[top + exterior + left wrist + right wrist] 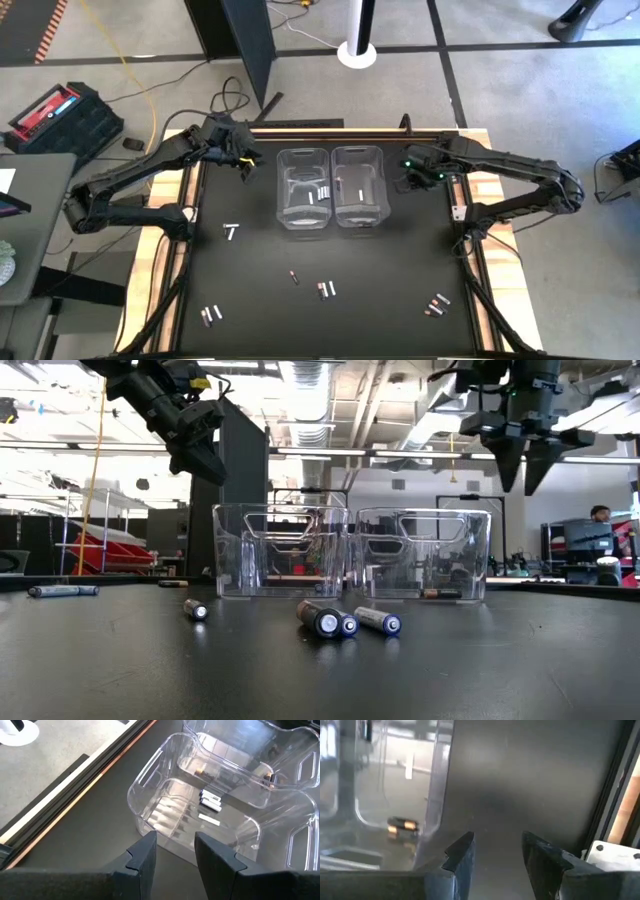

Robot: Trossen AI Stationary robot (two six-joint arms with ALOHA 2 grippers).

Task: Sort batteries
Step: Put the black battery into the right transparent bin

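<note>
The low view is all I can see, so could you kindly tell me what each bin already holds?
Observer: The left bin holds silvery-white batteries, seen from the left wrist.
Operator: And the other one, please?
Observer: The right bin has a dark copper-toned battery near its wall.
Operator: Is either gripper carrying anything?
Observer: No. The left gripper and the right gripper are both open and empty, each beside its bin.

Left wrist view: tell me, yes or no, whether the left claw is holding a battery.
No. The left claw stands open with nothing between its fingers, above the table beside the clear bin that holds silvery batteries.
</note>
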